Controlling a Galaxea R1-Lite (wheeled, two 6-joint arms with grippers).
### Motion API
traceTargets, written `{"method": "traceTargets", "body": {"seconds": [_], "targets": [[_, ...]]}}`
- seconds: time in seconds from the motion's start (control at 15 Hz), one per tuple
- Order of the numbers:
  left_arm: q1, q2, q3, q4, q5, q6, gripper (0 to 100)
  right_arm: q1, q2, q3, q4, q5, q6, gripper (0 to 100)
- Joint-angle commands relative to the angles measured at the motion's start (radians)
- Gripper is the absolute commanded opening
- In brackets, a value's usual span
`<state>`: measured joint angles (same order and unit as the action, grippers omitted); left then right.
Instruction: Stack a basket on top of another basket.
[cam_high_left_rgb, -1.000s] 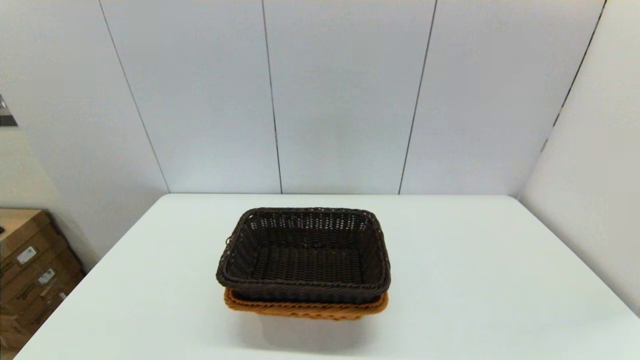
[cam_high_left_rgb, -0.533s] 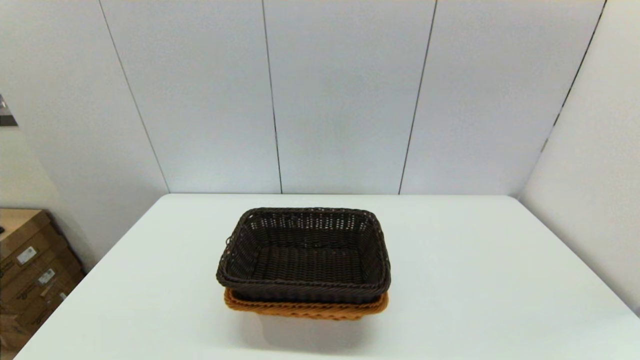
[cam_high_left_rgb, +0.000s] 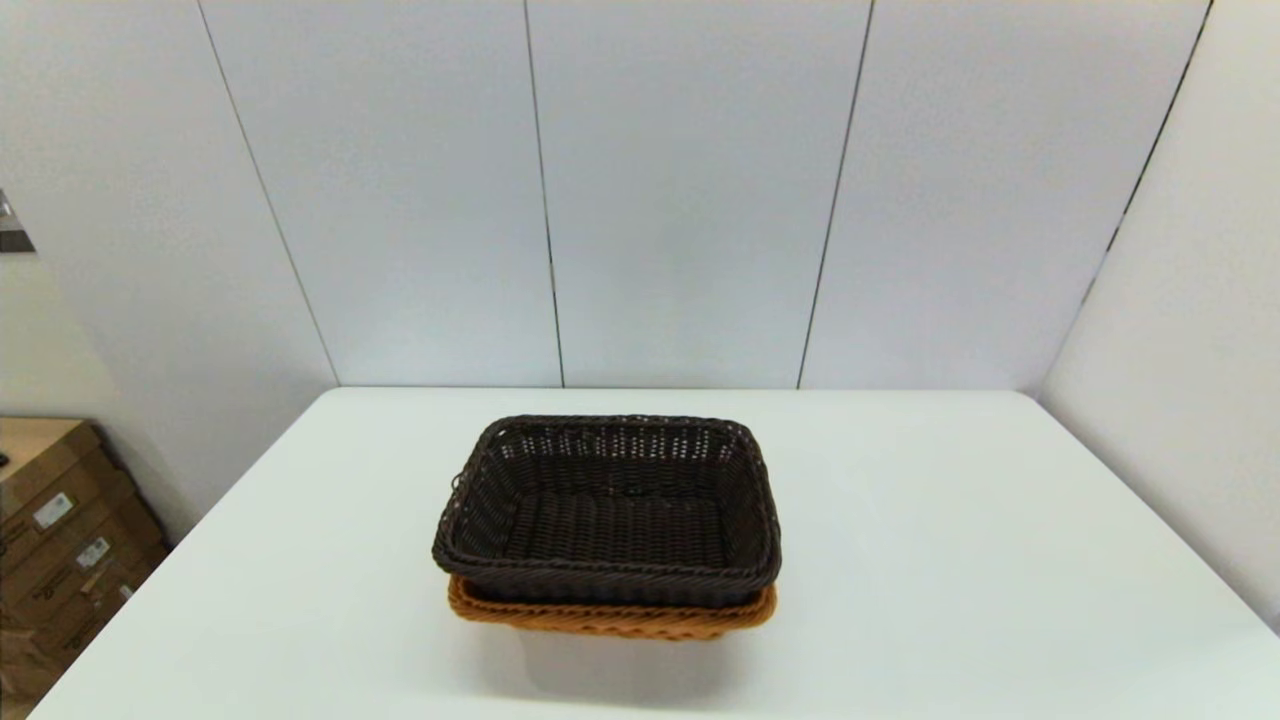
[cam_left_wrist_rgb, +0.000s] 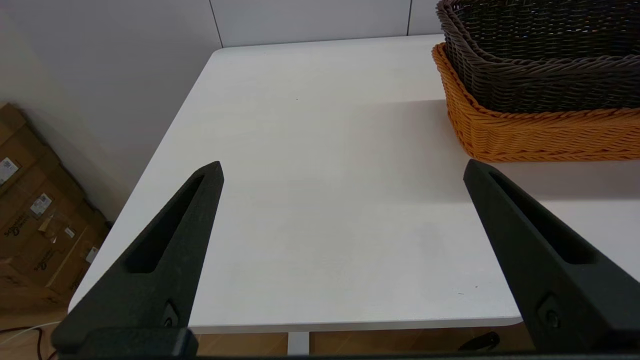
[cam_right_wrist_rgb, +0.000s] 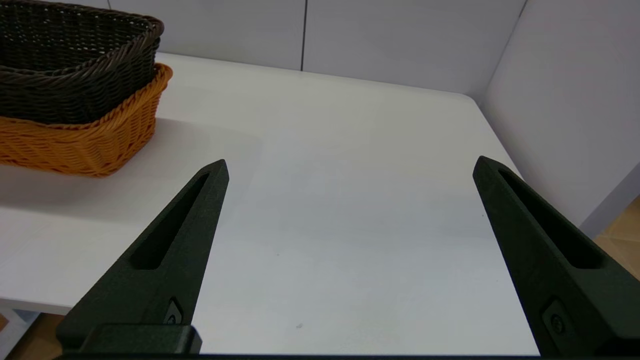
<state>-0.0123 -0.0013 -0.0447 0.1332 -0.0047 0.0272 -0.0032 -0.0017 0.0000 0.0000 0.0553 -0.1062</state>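
Head view: high, facing forward-down. Wrist views: low at the table's (cam_high_left_rgb: 940, 560) near edge; all share the stacked baskets (cam_high_left_rgb: 608, 525).

You have no change to see across the head views: the dark brown basket (cam_high_left_rgb: 608, 508) sits nested in the orange-tan basket (cam_high_left_rgb: 610, 618) exactly as it did a second ago, at the same spot near the middle of the table (cam_high_left_rgb: 950, 560), toward its front edge. The camera holds its framing too, and no arm enters that view.
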Motion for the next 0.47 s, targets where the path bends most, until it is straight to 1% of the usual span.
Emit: {"method": "traceTargets", "body": {"seconds": [0.07, 0.47], "targets": [[0.0, 0.001, 0.0, 0.002, 0.0, 0.0, 100, 0.0, 0.002, 0.002, 0.0, 0.0, 0.0, 100], [0.0, 0.001, 0.0, 0.0, 0.0, 0.0, 100, 0.0, 0.002, 0.002, 0.0, 0.0, 0.002, 100]]}}
